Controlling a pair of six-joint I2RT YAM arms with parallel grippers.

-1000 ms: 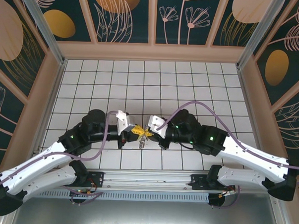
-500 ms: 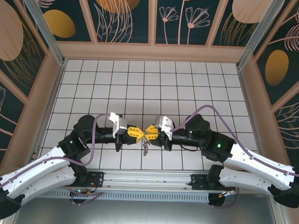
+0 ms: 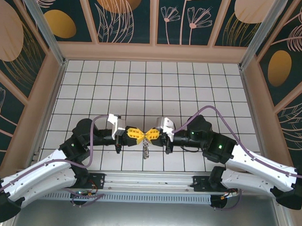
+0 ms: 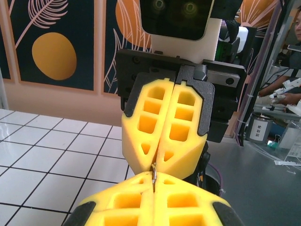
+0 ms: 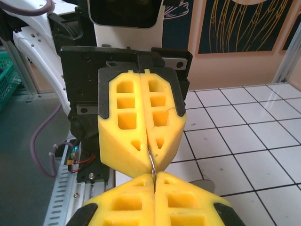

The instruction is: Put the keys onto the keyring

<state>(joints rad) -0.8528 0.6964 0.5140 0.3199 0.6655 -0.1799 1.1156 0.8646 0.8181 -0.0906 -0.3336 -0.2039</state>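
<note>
I am watching the left gripper (image 3: 141,136) and right gripper (image 3: 151,134), tip to tip, both pinching a thin metal keyring (image 4: 154,171); a silvery bunch of keys is dangling below.

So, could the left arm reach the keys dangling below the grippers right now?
Probably not: the left gripper is shut on the thin ring, tip to tip with the right gripper, and the keys hang beneath both.
</note>
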